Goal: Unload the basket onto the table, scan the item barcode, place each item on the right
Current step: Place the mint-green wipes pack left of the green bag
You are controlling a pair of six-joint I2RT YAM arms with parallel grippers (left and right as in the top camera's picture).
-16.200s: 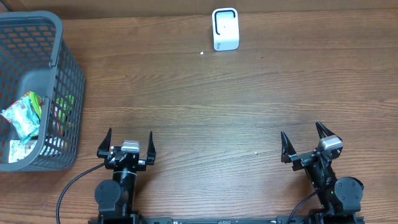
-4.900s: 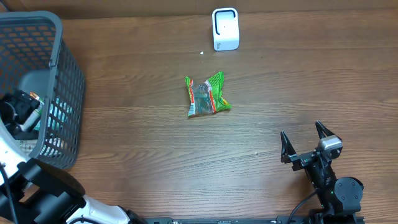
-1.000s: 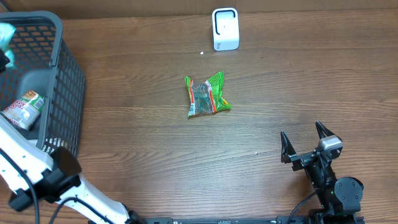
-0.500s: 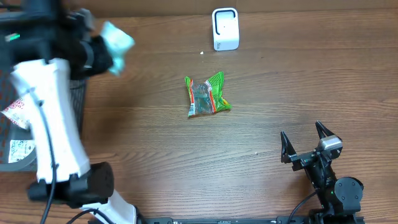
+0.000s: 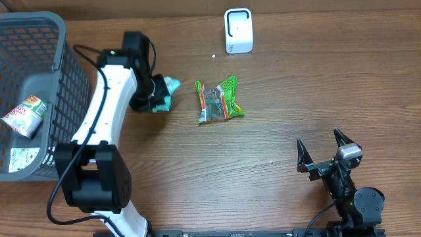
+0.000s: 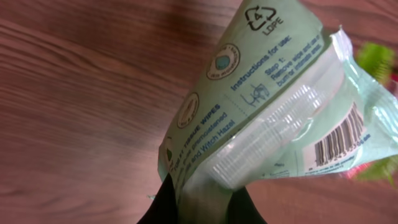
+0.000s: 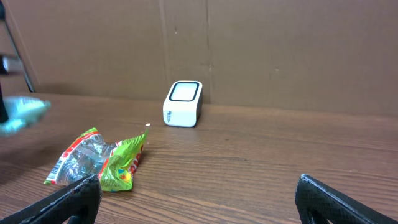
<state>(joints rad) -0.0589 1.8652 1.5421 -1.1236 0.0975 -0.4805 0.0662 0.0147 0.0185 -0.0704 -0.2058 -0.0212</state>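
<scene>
A pale green wipes packet (image 5: 170, 85) hangs just above the table, pinched at one end by my left gripper (image 5: 158, 94), which is shut on it. In the left wrist view the packet (image 6: 267, 106) fills the middle and right of the frame. Its barcode (image 6: 339, 138) shows at the right, and my left gripper (image 6: 202, 200) clamps its lower corner. The white scanner (image 5: 238, 30) stands at the far edge, well apart from the packet; the right wrist view shows the scanner (image 7: 183, 104) too. My right gripper (image 5: 323, 150) rests open at the front right, holding nothing.
A crumpled green and red snack bag (image 5: 220, 100) lies mid-table, just right of the held packet. The grey basket (image 5: 62, 72) stands at the left with more packets (image 5: 25, 116) inside. My left arm stretches from the front edge across the table beside the basket.
My left arm has swung out of the basket to the right and come down beside the green snack bag, carrying the wipes packet. The right arm has not moved.
</scene>
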